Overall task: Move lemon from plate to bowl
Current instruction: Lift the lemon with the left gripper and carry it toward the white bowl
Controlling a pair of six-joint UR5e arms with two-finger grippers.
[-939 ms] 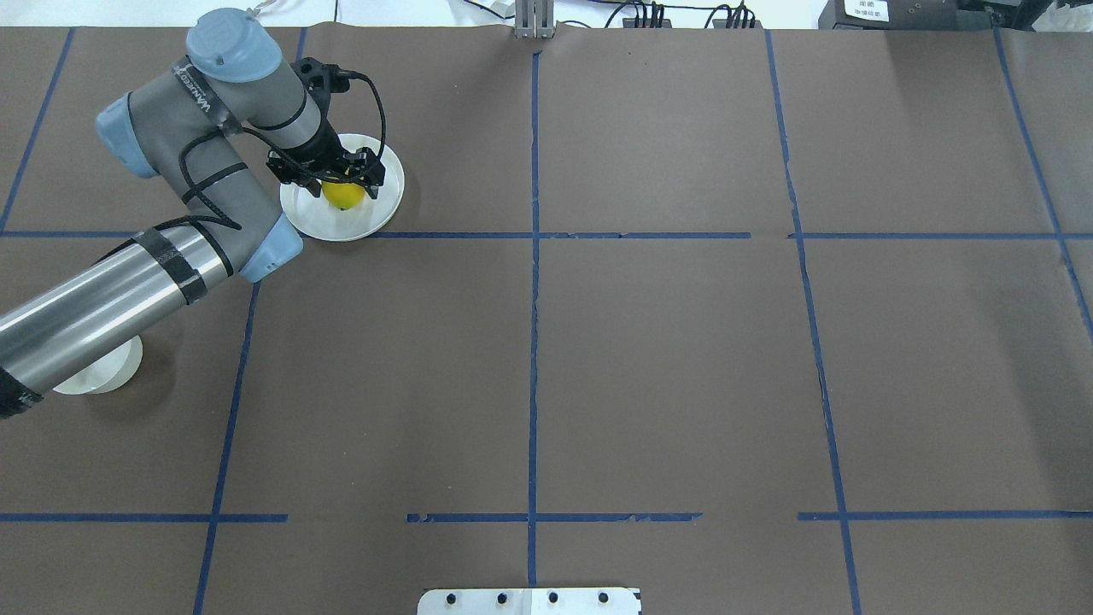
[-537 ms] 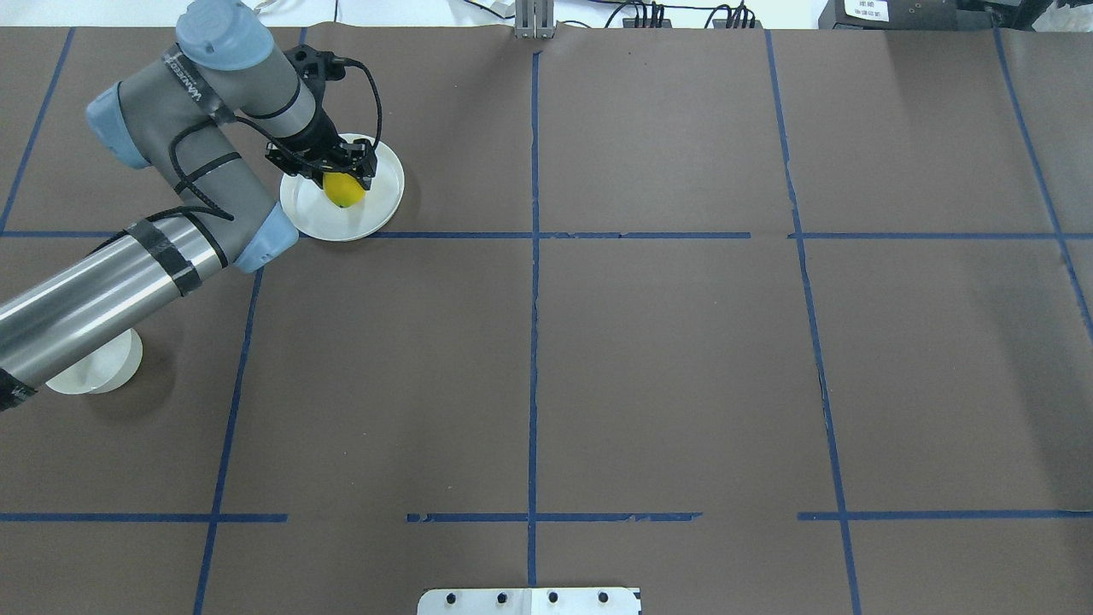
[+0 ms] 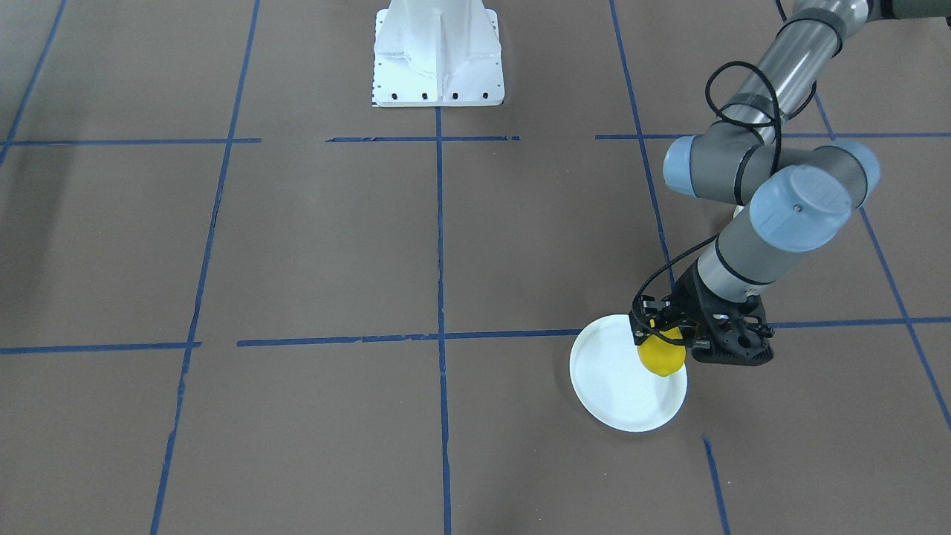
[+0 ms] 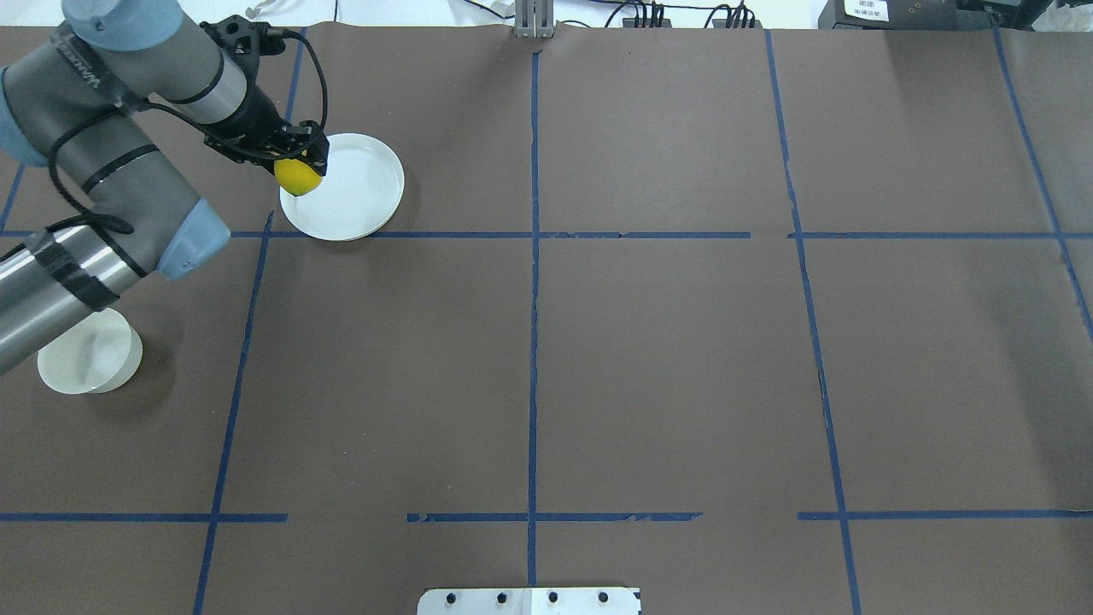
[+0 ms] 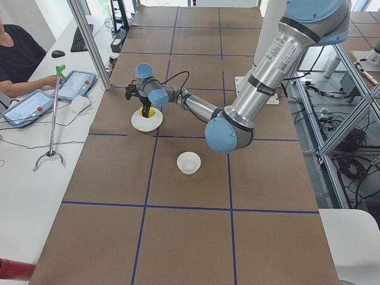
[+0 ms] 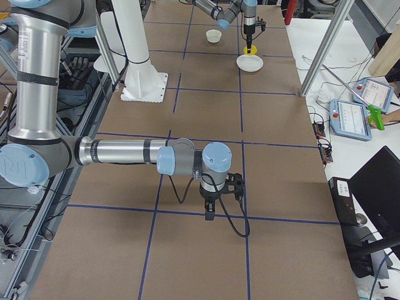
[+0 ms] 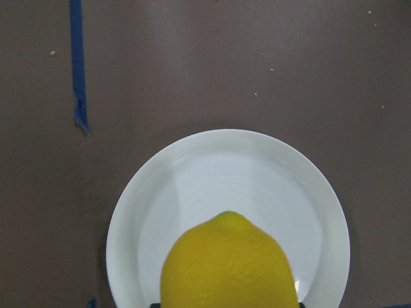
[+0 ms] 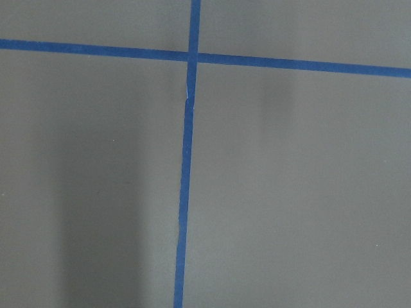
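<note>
My left gripper [image 4: 299, 169] is shut on the yellow lemon [image 4: 297, 178] and holds it above the left rim of the white plate [image 4: 360, 203]. The front view shows the lemon [image 3: 661, 359] hanging from the gripper [image 3: 663, 344] over the plate [image 3: 615, 390]. In the left wrist view the lemon [image 7: 228, 264] fills the lower middle, with the bare plate [image 7: 218, 173] below it. The off-white bowl [image 4: 90, 363] stands nearer the robot, beside the left arm, and holds nothing. My right gripper [image 6: 210, 214] points down over bare table; I cannot tell whether it is open or shut.
The robot's white base [image 3: 438, 56] stands at the table's middle edge. A metal post [image 5: 89, 41] and the operators' tablets [image 5: 74, 86] stand beyond the table's far side. Blue tape lines [image 4: 534, 256] mark a grid on the brown table.
My left gripper has risen with the lemon and moved left, from the plate's middle to over its left rim. The arm swung left and uncovered more of the bowl.
</note>
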